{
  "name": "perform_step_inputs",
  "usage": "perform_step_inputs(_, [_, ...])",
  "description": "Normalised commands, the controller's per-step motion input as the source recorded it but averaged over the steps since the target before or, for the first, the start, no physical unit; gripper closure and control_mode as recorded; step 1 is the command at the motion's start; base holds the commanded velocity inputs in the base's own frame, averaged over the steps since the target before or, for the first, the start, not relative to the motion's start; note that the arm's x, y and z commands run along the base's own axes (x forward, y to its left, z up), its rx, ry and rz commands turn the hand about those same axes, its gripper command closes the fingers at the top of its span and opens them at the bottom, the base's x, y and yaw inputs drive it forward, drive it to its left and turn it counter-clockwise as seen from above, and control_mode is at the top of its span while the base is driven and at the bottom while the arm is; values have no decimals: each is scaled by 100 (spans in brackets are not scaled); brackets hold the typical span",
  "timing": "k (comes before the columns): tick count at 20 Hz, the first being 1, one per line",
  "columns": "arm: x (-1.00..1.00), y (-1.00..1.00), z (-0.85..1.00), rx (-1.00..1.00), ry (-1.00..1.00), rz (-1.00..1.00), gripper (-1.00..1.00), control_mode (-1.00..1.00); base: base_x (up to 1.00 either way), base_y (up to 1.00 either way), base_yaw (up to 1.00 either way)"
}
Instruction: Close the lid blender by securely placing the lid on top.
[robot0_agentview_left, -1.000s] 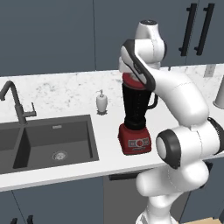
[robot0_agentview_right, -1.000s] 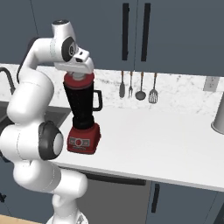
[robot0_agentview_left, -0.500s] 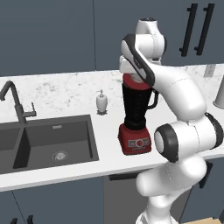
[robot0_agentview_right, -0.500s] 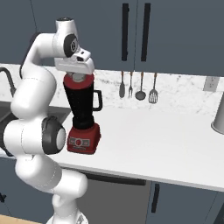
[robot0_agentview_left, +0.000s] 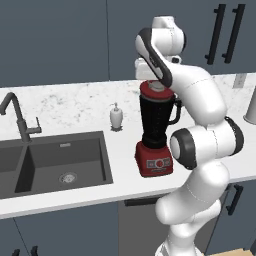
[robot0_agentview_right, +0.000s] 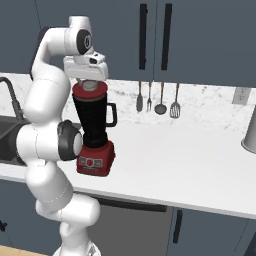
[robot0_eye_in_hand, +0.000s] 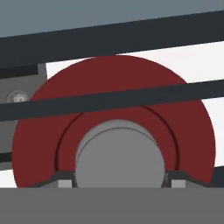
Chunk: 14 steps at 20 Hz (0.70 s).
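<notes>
The blender (robot0_agentview_left: 156, 135) stood on the white counter (robot0_agentview_right: 190, 155) right of the sink (robot0_agentview_left: 50, 162), a soap dispenser (robot0_agentview_left: 116, 117) just behind-left. The red lid (robot0_eye_in_hand: 113, 127) with its grey knob sat atop the dark jar. The gripper (robot0_agentview_right: 89, 82) hung directly over it, fingertips (robot0_eye_in_hand: 64, 181) flanking the knob; whether they clamped it could not be told. Utensils (robot0_agentview_right: 157, 100) hung on the far wall.

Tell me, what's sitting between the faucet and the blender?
In the left base view, a small white soap dispenser stands on the counter between the faucet and the blender, behind the sink.

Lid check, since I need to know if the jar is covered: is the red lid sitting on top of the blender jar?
Yes, the lid sits on the blender jar's rim, directly under the claw.
</notes>
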Motion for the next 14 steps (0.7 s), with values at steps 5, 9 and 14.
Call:
perform_step_inputs(5, [-17, 0, -4, 0, 9, 2, 100, -100, 0, 0, 0])
perform_step_inputs(9, [-29, 1, -22, -1, 13, 5, 100, -100, 0, 0, 0])
perform_step_inputs(14, [-8, 0, -7, -3, 10, 1, 100, -100, 0, 0, 0])
